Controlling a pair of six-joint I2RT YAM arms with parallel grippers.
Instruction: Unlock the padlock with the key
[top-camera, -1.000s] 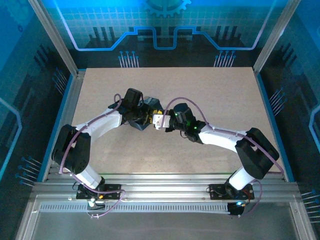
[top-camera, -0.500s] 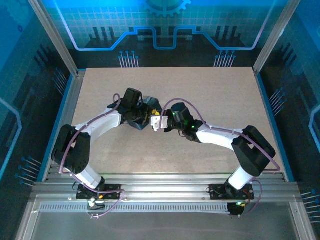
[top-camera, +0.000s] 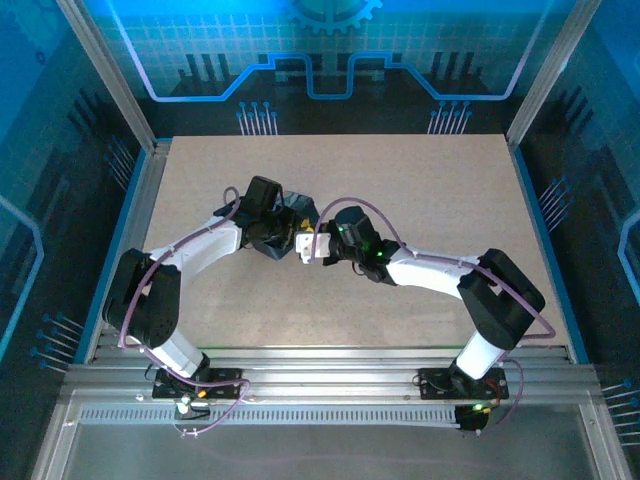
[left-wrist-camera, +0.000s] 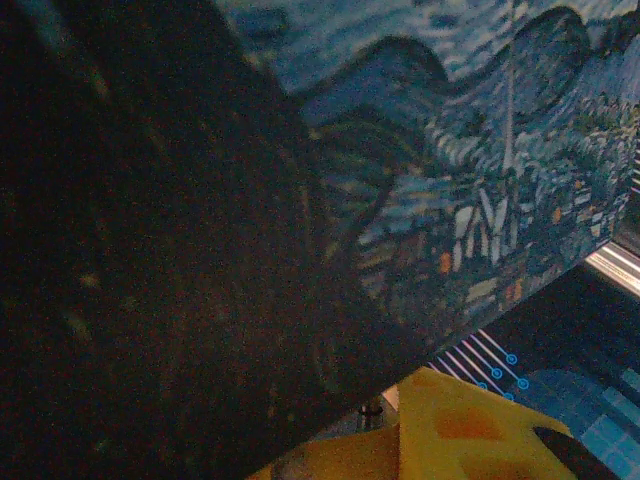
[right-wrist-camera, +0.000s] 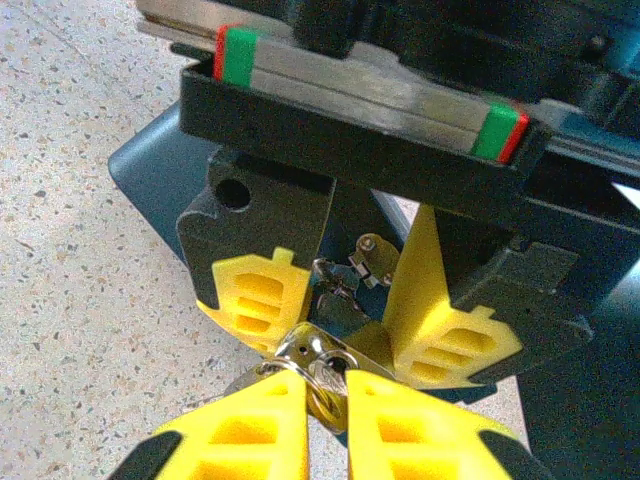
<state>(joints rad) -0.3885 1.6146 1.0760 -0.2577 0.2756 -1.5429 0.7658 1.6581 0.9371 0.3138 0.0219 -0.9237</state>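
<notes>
The small silvery padlock (right-wrist-camera: 305, 350) hangs at the front of the dark blue swirl-patterned box (left-wrist-camera: 450, 150), by its brass hasp (right-wrist-camera: 372, 258). My left gripper (right-wrist-camera: 345, 340) comes down from above, and its yellow fingers (right-wrist-camera: 255, 300) press on either side of the padlock body. My right gripper (right-wrist-camera: 327, 385) is shut on the key (right-wrist-camera: 330, 400), whose ring (right-wrist-camera: 322, 372) lies against the padlock's underside. From above, the left gripper (top-camera: 290, 235) and right gripper (top-camera: 311, 246) meet at the table's middle, next to the box (top-camera: 298, 207).
The speckled beige table (top-camera: 430, 190) stretches out all around the arms. Metal frame rails (top-camera: 130, 230) run along its left and right edges. One yellow finger (left-wrist-camera: 460, 430) of my left gripper shows under the box.
My right arm has slid left toward the left gripper, and its jaws have closed on the key. The left arm and the box have stayed put.
</notes>
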